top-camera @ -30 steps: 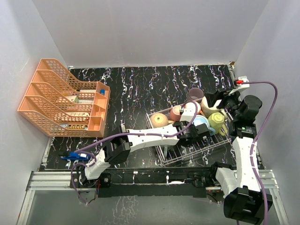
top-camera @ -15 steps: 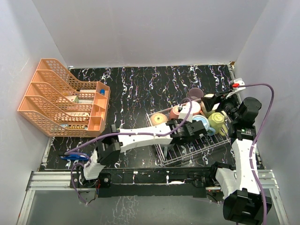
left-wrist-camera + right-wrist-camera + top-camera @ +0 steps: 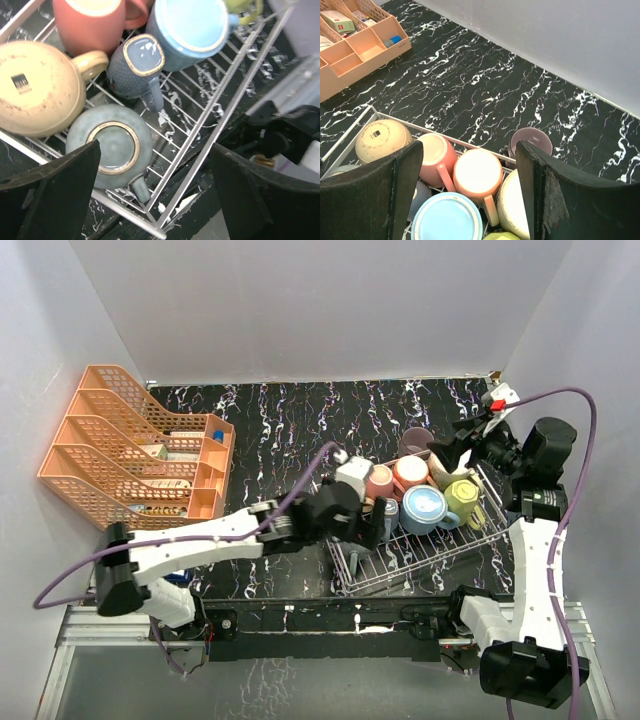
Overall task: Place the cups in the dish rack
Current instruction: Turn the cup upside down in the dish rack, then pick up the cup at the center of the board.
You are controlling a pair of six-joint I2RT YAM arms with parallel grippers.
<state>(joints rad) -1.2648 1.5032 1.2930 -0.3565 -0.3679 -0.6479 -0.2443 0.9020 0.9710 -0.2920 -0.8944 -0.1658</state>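
- The left gripper (image 3: pixel 155 165) hangs over the near left part of the dish rack (image 3: pixel 425 558). Its fingers are spread wide and nothing sits between them.
- Directly below it, in the near left corner of the rack, the grey-teal mug (image 3: pixel 112 147) rests base up. It touches the tan mug (image 3: pixel 35 95), which is also base up.
- One row farther in, the small grey mug (image 3: pixel 141 62) rests base up, wedged between the pink mug (image 3: pixel 90 20) and the blue mug (image 3: pixel 190 25).
- Toward the far side of the rack stand the peach mug (image 3: pixel 477 175), the pale yellow mug (image 3: pixel 515 200) and, at the right end, the green mug (image 3: pixel 462 498).
- The mauve mug (image 3: pixel 532 142) stands upright on the black marbled table (image 3: pixel 300 430), just beyond the far rim and outside the rack.
- The right gripper (image 3: pixel 470 150) hovers above the far edge of the rack, near the mauve mug. Its fingers are spread apart and empty.
- Status: eight mugs appear loaded and one is not. The remaining work is probably to grasp the mauve mug and place it in the rack; the right gripper is the closer one.
- The orange organizer (image 3: pixel 130 450) stands at the far left, well apart from the rack, and holds no mugs.
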